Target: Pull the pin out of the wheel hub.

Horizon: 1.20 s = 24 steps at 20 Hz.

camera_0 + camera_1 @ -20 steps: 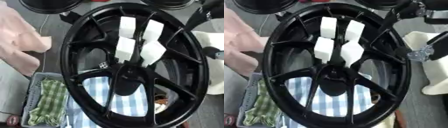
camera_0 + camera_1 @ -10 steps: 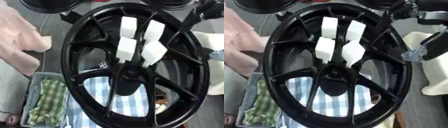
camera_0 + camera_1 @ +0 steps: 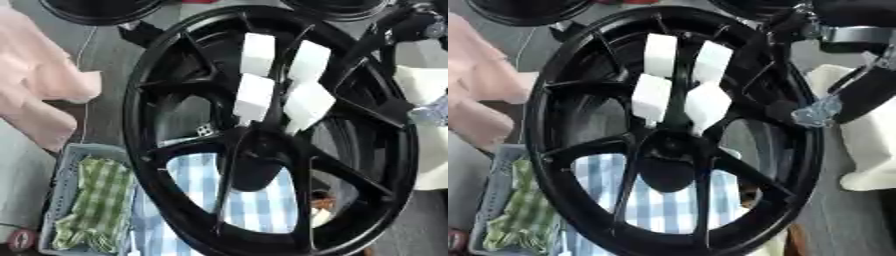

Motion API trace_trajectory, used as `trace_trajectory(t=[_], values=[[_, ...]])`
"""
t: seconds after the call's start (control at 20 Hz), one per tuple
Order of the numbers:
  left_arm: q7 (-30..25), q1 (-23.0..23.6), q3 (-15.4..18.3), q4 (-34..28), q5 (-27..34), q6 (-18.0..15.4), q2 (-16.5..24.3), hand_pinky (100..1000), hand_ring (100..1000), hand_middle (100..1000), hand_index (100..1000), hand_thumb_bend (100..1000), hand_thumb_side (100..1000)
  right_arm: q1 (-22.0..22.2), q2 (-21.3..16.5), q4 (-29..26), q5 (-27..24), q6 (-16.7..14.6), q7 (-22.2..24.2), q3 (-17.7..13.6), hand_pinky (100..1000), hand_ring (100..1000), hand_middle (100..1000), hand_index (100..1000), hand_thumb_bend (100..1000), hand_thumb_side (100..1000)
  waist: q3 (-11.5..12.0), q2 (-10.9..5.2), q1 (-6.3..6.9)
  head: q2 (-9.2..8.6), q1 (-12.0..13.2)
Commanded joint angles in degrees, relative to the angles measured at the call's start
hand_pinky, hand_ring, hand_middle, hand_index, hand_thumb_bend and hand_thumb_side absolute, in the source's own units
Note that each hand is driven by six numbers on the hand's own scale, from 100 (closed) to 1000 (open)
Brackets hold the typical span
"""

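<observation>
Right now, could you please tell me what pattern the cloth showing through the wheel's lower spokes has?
The cloth is blue-and-white checked, clearest in the left eye view.

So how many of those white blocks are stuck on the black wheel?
4 white blocks, clustered above the hub: upper left, upper right, lower left, lower right. Spokes might hide more.

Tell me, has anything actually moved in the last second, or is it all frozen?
Only the robot's right arm at the upper right has shifted: its silver joint has come nearer the rim of the black wheel. The hand itself is hard to make out. The four white blocks on the spokes, the checked cloth behind the wheel and the grey basket look unchanged.
</observation>
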Motion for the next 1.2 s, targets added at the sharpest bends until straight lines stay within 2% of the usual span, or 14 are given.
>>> trace_trajectory(t=[0.05,0.15,0.35,0.45,0.6,0.85,1.0,1.2], values=[[-0.2,-0.3,0.1,-1.2,0.2,0.0,0.6,856,711,670,792,168,780,-1.1,-0.8,0.0,-1.0,0.8,0.7,-0.4,494,459,715,865,241,364,0.1,-0.76,0.03,-0.27,-0.2],[-0.2,-0.3,0.1,-1.2,0.2,0.0,0.5,856,711,669,792,168,781,-1.3,-0.5,0.0,-1.3,1.2,1.0,-0.2,488,451,715,860,243,363,0.1,-0.69,-0.03,-0.28,-0.2],[-0.3,-0.4,0.0,-1.2,0.2,0.1,0.4,857,711,670,792,169,782,-1.7,0.1,0.0,-1.5,1.8,1.2,0.3,399,333,690,834,248,353,0.3,-0.51,-0.09,-0.32,-0.3],[-0.3,-0.5,0.0,-1.2,0.2,0.2,0.4,857,711,670,792,169,783,-1.9,0.4,0.0,-1.7,2.1,1.2,0.6,362,293,648,844,257,342,0.3,-0.41,-0.11,-0.30,-0.4],[-0.4,-0.5,0.0,-1.2,0.2,0.2,0.3,857,711,670,792,169,783,-2.2,0.8,0.0,-2.1,2.8,1.0,0.8,347,278,655,846,276,322,0.5,-0.31,-0.16,-0.35,-0.5],[-0.5,-0.5,-0.1,-1.2,0.3,0.3,0.2,857,711,671,792,169,784,-3.0,1.3,0.0,-1.8,2.6,1.4,1.1,279,238,731,872,337,283,0.7,-0.25,-0.26,-0.42,-0.7],[-0.5,-0.5,-0.1,-1.2,0.3,0.3,0.2,858,710,671,792,170,784,-3.4,1.5,0.0,-1.6,2.2,1.6,1.3,279,240,748,877,366,275,0.8,-0.22,-0.35,-0.49,-0.8],[-0.6,-0.6,-0.1,-1.2,0.3,0.3,0.1,858,710,670,792,170,785,-3.9,2.0,0.0,-1.1,2.5,1.9,1.7,294,251,749,877,362,282,0.9,-0.11,-0.47,-0.60,-0.9]])
